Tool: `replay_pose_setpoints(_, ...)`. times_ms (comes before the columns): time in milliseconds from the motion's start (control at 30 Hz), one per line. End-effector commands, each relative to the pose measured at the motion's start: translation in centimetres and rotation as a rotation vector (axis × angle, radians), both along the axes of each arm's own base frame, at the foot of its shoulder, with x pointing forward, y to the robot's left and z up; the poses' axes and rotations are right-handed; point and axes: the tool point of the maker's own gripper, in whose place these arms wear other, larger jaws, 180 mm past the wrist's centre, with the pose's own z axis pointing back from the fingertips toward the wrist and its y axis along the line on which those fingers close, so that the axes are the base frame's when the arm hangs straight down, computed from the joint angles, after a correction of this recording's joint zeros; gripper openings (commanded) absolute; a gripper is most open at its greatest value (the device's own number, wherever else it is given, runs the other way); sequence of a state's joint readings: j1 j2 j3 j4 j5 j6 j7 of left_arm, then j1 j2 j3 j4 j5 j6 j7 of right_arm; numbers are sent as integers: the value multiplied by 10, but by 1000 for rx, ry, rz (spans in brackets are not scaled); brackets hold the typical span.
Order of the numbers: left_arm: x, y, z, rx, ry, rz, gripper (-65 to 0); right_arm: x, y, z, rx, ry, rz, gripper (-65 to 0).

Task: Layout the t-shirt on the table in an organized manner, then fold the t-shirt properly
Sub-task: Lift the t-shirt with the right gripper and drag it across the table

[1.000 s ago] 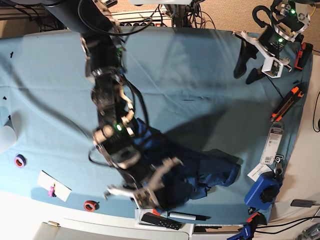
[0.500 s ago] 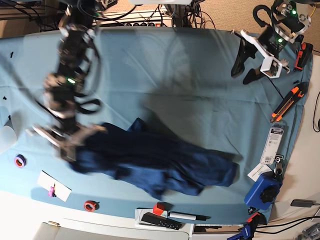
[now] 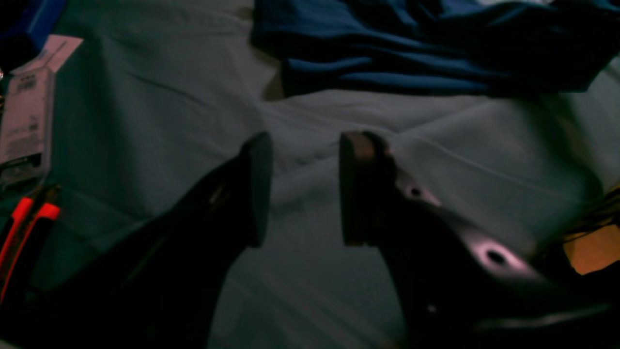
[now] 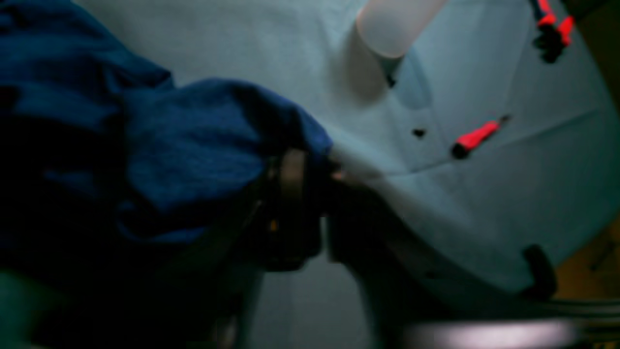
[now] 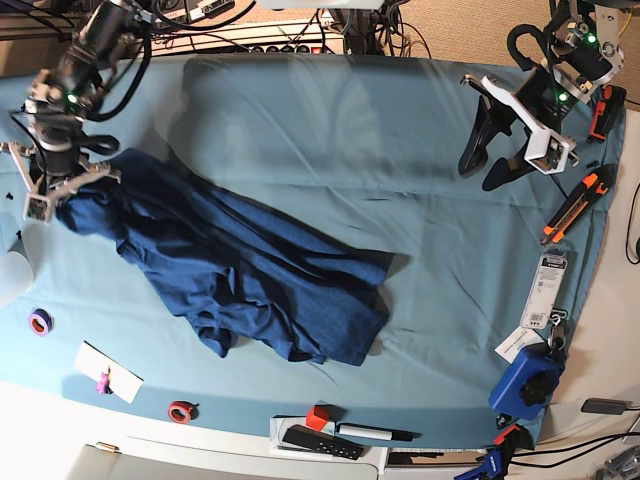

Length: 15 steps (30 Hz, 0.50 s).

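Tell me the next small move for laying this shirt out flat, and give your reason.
Probably bring the left gripper over to the t-shirt's near end and pull it away from the right gripper. The shirt lies bunched and creased diagonally on the table, one end at the right gripper, while the left gripper hangs open and empty over bare cloth.

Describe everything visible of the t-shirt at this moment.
The t-shirt is a dark navy, soft-looking knit, stretched in a rumpled diagonal band across the teal-covered table, not flat. Folds and creases run along it; its lower end lies bunched toward the front edge. Its upper end is gathered at the right gripper, whose fingers have cloth between them in the blurred wrist view. The left gripper is well clear of it, open.
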<state>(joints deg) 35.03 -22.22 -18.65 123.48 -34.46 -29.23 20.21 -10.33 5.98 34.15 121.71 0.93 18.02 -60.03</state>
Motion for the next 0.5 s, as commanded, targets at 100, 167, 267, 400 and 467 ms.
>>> replay_pose_setpoints(100,-5,-11,11,-20,-38,-73,-409,0,-10,18,4,-80,-11,-371)
replay_pose_setpoints(167,-5,-11,11,-20,-39,-73,-409,-1,-12,20,4,-89,-16,-371)
replay_pose_setpoints(267,-5,-11,11,-20,-39,-72,-409,2,-16,28,-22,-102,-4,-371)
replay_pose_setpoints(400,-5,-11,13,-31,-39,-72,-409,23,-2,52,-9,-217,133,-371)
replay_pose_setpoints(467,-5,-12,15,-52,-41,-72,-409,35,16,60,56,-270,233,-371)
